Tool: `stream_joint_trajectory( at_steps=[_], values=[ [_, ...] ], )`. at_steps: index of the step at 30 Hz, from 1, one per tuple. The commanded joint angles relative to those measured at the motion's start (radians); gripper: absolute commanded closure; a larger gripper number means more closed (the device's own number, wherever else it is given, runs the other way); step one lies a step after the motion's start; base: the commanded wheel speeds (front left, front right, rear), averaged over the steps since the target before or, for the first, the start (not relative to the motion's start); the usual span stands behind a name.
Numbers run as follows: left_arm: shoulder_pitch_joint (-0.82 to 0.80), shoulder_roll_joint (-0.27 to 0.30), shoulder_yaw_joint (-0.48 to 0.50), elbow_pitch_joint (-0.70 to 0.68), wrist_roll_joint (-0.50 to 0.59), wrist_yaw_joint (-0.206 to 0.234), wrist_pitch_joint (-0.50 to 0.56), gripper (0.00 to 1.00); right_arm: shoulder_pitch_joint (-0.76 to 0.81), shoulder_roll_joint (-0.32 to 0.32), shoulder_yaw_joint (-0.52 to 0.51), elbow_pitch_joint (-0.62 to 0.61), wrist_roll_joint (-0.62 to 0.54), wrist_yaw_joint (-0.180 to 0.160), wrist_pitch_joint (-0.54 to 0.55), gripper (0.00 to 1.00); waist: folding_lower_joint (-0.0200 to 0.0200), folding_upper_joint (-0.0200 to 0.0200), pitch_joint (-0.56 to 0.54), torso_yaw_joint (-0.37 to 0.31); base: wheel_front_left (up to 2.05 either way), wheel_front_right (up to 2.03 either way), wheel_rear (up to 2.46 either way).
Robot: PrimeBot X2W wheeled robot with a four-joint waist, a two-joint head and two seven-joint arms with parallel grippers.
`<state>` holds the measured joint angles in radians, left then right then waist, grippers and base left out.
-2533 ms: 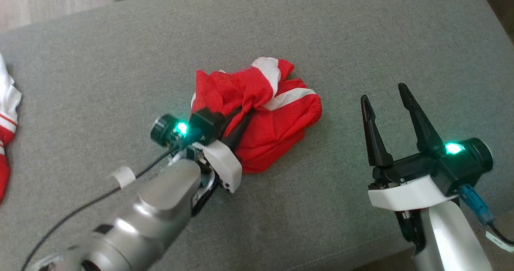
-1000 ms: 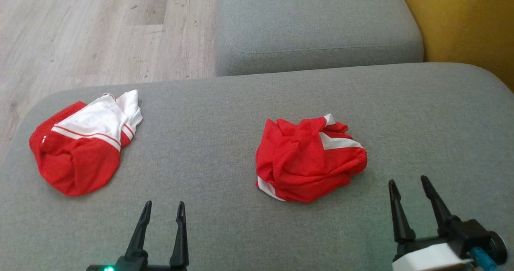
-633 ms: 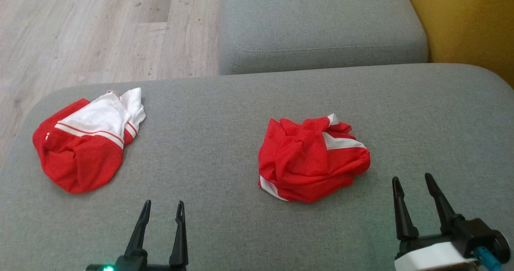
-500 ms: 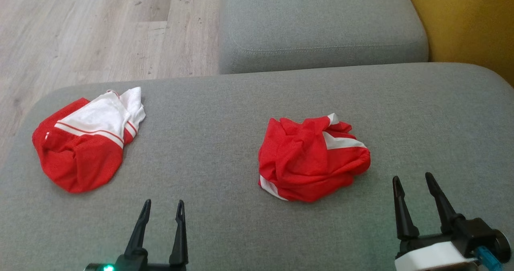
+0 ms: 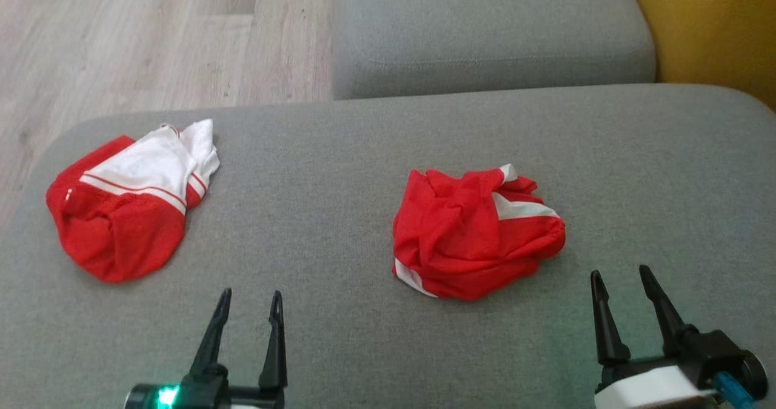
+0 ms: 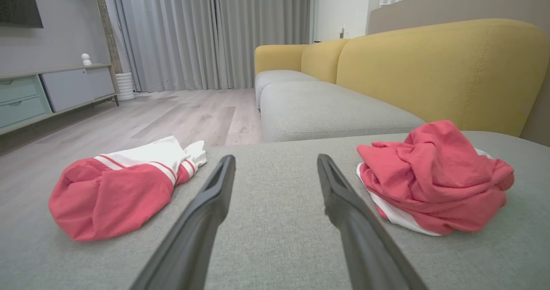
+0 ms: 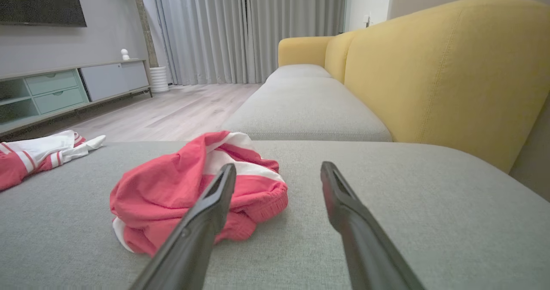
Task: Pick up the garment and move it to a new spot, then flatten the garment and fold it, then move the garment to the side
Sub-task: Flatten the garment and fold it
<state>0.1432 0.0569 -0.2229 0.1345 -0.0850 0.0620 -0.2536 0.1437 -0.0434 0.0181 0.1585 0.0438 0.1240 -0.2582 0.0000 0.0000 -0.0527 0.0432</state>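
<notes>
blocked: red garment (image 5: 473, 233) centre-right, second garment (image 5: 121, 209) far left | free: cushion (image 5: 315, 172) between them

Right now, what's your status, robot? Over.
Left gripper open, empty. Right gripper open, empty. Crumpled red garment lies unfolded on grey cushion. Second garment far left; nothing blocking.

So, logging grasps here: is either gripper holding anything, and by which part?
Nothing is held. The left gripper and right gripper are both open, short of the crumpled red garment lying on the grey cushion.
</notes>
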Motion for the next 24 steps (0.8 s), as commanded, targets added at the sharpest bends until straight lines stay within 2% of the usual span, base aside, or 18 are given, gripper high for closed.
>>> stream_joint_trajectory(
  at_steps=[1,4,6,11,16,17,21,22,23,24],
  values=[
    [-0.069,-0.007,0.028,-0.049,0.015,0.016,-0.008,0.00,-0.064,-0.007,0.021,-0.015,0.014,0.007,-0.004,0.00,0.0000,0.0000,0.024,0.002,0.00,0.00,0.00],
    [-0.076,-0.007,0.018,-0.057,0.023,0.024,-0.008,0.00,-0.090,-0.007,0.019,0.003,0.019,0.007,-0.004,0.00,0.0000,0.0000,0.045,0.002,0.00,0.00,0.00],
    [-0.083,-0.007,0.012,-0.058,0.018,0.044,-0.008,0.00,-0.121,-0.007,0.014,0.030,0.025,0.007,-0.004,0.00,0.0000,0.0000,0.066,0.005,0.00,0.00,0.00],
    [-0.121,-0.007,-0.024,-0.062,0.033,0.061,-0.008,0.00,-0.230,-0.009,0.004,0.169,0.057,0.007,-0.004,0.00,0.0000,0.0000,0.131,0.015,0.00,0.00,0.00],
    [-0.181,-0.007,-0.057,-0.064,0.059,0.078,-0.008,0.00,-0.377,-0.015,0.032,0.335,0.154,0.007,-0.004,0.00,0.0000,0.0000,0.203,0.026,0.00,0.00,0.00],
    [-0.200,-0.007,-0.073,-0.065,0.059,0.084,-0.008,0.00,-0.428,-0.027,0.058,0.400,0.196,0.007,-0.004,0.00,0.0000,0.0000,0.222,0.031,0.00,0.00,0.00],
    [-0.225,-0.007,-0.105,-0.062,0.052,0.091,-0.008,0.00,-0.498,-0.041,0.120,0.521,0.292,0.007,-0.004,0.00,0.0000,0.0000,0.247,0.037,0.00,0.00,0.00],
    [-0.230,-0.007,-0.110,-0.061,0.051,0.093,-0.008,0.00,-0.511,-0.043,0.140,0.553,0.319,0.007,-0.004,0.30,0.0000,0.0000,0.249,0.038,0.00,0.00,0.00],
    [-0.233,-0.007,-0.115,-0.060,0.048,0.094,-0.008,0.00,-0.524,-0.047,0.166,0.579,0.341,0.007,-0.004,0.87,0.0000,0.0000,0.252,0.038,0.00,0.00,0.00],
    [-0.236,-0.007,-0.120,-0.059,0.047,0.094,-0.008,0.00,-0.536,-0.057,0.191,0.596,0.351,0.007,-0.004,1.00,0.0000,0.0000,0.254,0.037,0.00,0.00,0.00]
  ],
)
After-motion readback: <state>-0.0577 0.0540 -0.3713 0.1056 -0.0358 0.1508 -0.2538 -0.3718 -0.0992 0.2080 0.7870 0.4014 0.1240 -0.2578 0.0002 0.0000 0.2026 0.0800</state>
